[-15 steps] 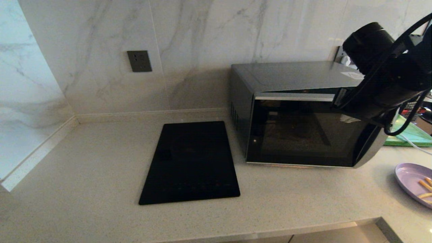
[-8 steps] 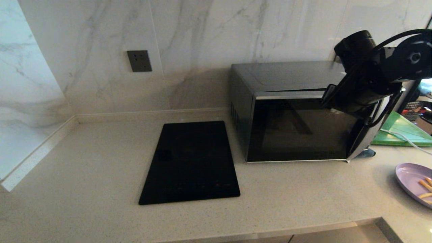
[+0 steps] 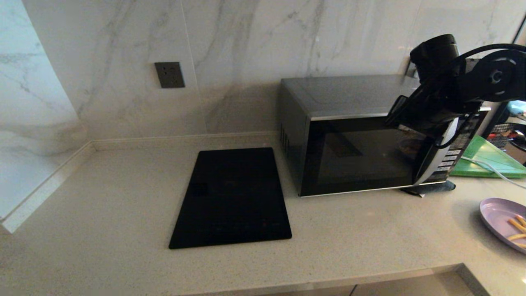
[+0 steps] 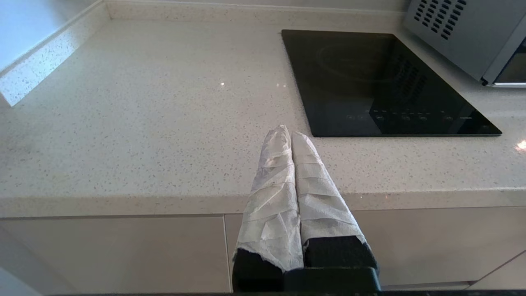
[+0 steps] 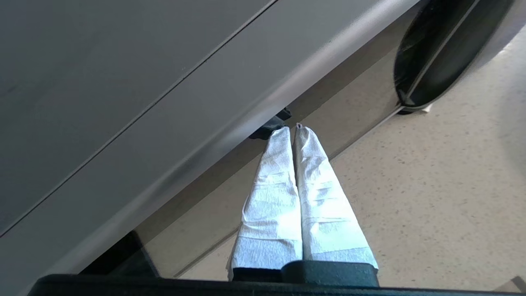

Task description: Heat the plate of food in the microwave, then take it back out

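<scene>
Right end effector (image 5: 292,128) is clenched on nothing, its two white-wrapped fingers (image 5: 316,197) pressed together with their tips against the upper edge of the microwave's dark glass door. Seen from the head camera, the black right arm (image 3: 452,90) reaches over the microwave's top right corner, covering part of the door's curved silver handle strip and the button panel (image 3: 450,158).

Microwave (image 3: 349,123) — a silver-grey box with its door shut — stands at the back of the pale speckled worktop (image 3: 102,197), against a marble-look wall (image 3: 246,41). Just left of it lies a flat black glass cooktop (image 3: 234,197). A green board (image 3: 489,158) lies to the microwave's right.

Plate of food (image 3: 499,218), lavender with a few yellow-orange sticks, sits on the worktop near the right edge, in front of the microwave and well apart from it.

Left end effector (image 4: 291,133) — also clenched and empty — hangs at the worktop's front edge, in front of the cooktop.
</scene>
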Tool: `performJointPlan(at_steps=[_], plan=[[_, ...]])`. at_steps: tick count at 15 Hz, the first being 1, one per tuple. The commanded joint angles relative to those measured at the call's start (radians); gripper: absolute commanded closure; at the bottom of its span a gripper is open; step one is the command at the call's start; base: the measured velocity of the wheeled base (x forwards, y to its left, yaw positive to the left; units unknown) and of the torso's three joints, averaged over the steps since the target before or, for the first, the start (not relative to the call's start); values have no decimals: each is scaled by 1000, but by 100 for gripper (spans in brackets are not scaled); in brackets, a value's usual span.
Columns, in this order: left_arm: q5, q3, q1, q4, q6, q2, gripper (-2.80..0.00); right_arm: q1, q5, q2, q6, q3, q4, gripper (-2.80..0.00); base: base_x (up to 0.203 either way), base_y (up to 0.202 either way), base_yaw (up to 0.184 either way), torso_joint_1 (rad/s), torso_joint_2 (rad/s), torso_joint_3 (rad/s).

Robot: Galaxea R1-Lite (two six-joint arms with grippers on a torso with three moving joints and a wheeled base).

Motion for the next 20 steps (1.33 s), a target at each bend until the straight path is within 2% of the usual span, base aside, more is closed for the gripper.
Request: performJointPlan(at_steps=[1,5,7,10,13,17,20], plan=[[1,0,0,1,-1,2,0,0,1,3,4,0,-4,0,0,0,0,0,0,0],[1,0,0,1,-1,2,0,0,0,-30,2,14,13,0,0,0,0,0,0,0],[1,0,0,1,-1,2,0,-1,0,-75,-5,68,21,0,0,0,0,0,0,0],[1,0,0,1,-1,2,0,-1,-1,-203,-52,253,20,0,0,0,0,0,0,0],[1,0,0,1,-1,2,0,-22,-3,-385,-133,469,16,0,0,0,0,0,0,0],[1,0,0,1,-1,2,0,-105,-17,-643,-192,712,10,0,0,0,0,0,0,0],[1,0,0,1,-1,2,0,-146,-17,-856,-231,839,-19,0,0,0,0,0,0,0]])
